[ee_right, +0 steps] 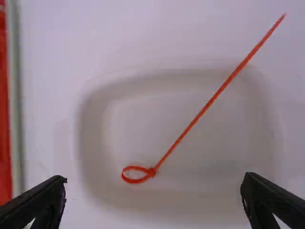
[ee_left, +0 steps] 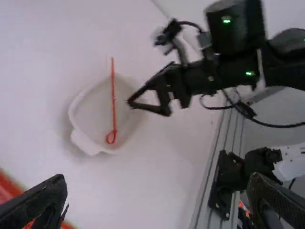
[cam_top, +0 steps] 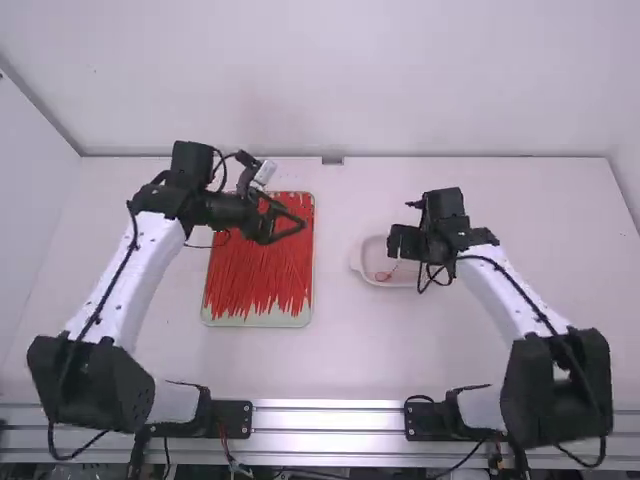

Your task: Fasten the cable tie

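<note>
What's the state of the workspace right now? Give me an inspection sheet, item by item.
Surface: white table, bare between tray and dish.
Job's things: tray full of loose red ties. One red tie with a small closed loop lies in the white dish, its tail reaching past the rim.
Clutter: nothing seen.
Grippers: left gripper open above the tray's far end, nothing between its fingers. Right gripper open above the dish, holding nothing.
Cables: black wires run along both arms.
Surroundings: white walls, and a metal rail at the near edge.
</note>
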Robot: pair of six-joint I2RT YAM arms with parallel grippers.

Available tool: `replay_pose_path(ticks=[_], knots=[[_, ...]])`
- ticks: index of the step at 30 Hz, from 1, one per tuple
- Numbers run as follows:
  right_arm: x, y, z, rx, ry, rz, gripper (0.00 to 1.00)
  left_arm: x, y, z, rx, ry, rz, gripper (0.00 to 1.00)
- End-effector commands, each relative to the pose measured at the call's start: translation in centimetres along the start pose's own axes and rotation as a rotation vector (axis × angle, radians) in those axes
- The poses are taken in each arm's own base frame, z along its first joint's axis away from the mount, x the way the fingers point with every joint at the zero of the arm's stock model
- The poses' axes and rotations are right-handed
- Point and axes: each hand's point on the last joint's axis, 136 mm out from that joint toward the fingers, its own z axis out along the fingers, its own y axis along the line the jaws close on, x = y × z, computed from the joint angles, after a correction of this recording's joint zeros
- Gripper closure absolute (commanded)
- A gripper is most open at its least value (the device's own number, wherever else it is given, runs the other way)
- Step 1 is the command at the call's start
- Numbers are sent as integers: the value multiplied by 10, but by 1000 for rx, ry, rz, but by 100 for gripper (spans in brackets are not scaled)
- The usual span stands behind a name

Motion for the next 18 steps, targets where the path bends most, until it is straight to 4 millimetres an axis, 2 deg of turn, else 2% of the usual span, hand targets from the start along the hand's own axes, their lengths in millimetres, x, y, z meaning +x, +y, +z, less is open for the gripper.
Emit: replay_pose_path(ticks=[1,2,6,12,18], knots=[[-11,7,-24,-13,-63,22,2,-3,-3,-16,-79,-23,2,1],[-11,8,-25,-13,-64,23,2,-3,-3,-17,-84,-24,0,1],[-6,18,-53,-33,-94,0,2,-3,-2,-25,-175,-30,-32,1],[3,27,-73,-52,-103,-24,2,0,-1,-27,-199,-21,-47,1],[-4,1,-79,21,-189,-38,7,2,12,-41,-286,-74,-78,6]])
